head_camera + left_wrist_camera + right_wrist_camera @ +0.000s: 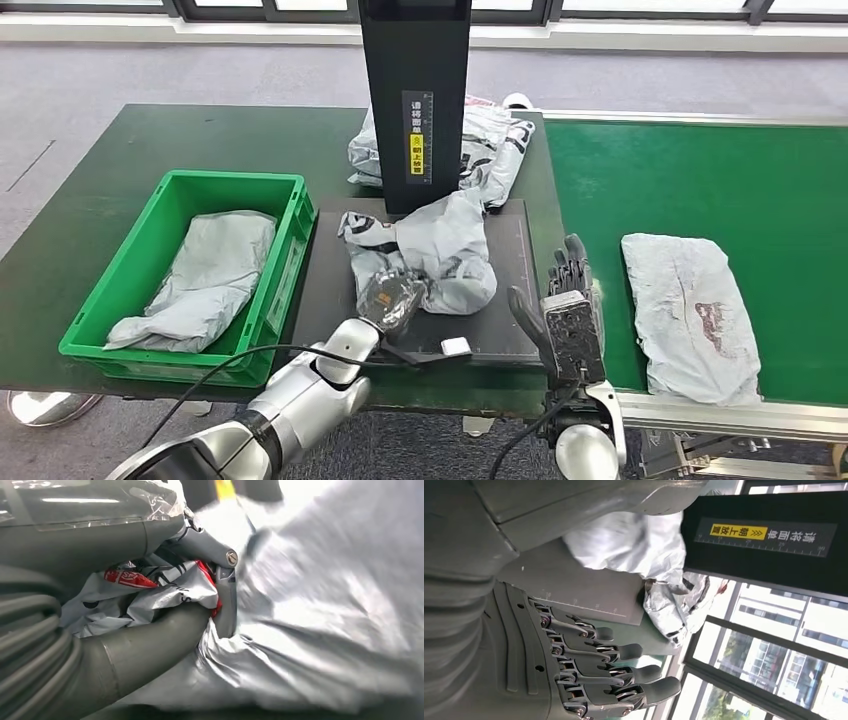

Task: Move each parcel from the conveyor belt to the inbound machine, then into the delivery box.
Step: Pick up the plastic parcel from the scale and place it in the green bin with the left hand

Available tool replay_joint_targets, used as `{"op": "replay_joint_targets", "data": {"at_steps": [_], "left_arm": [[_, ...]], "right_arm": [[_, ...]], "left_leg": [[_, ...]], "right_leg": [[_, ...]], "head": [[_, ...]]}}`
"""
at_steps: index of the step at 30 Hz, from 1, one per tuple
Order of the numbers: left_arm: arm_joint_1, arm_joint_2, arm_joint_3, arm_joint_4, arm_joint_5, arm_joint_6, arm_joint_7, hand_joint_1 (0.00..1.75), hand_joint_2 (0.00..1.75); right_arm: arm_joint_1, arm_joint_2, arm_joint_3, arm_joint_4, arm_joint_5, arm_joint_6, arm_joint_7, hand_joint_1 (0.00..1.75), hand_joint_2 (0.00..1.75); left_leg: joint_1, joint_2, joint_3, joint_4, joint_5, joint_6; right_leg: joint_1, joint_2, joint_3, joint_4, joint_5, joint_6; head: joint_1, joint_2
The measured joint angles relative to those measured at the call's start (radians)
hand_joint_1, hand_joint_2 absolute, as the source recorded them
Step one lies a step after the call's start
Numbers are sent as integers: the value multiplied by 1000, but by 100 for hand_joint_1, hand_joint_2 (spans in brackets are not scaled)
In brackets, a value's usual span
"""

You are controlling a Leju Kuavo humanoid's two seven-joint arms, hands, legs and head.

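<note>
Parcel [440, 250], a crumpled grey bag, lies on the black inbound machine [510, 300] beside the green delivery box [285, 250]. The left hand [393, 298] grips its near edge. The right hand [572, 300] holds nothing, fingers straight, by the green conveyor belt [700, 190].
</note>
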Motion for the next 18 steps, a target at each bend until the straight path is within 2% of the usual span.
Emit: {"op": "replay_joint_targets", "data": {"at_steps": [6,15,18], "left_arm": [[3,64,136,-272,-134,40,40,175,175],[17,142,306,-518,-146,126,70,175,175],[22,185,343,-583,-148,142,118,175,175]], "right_arm": [[17,0,-19,-6,-8,-23,-9,0,175],[38,0,-44,-1,-8,-55,-9,0,175],[43,-1,-47,4,-8,-62,-10,0,175]], "left_leg": [[0,2,-1,0,0,0],[1,2,-4,0,-1,-1],[1,2,-5,-1,-1,-1]], "right_leg": [[0,4,-2,0,0,0],[0,5,-6,1,0,0],[1,5,-6,1,0,-1]], "head": [[0,0],[0,0],[0,0]]}}
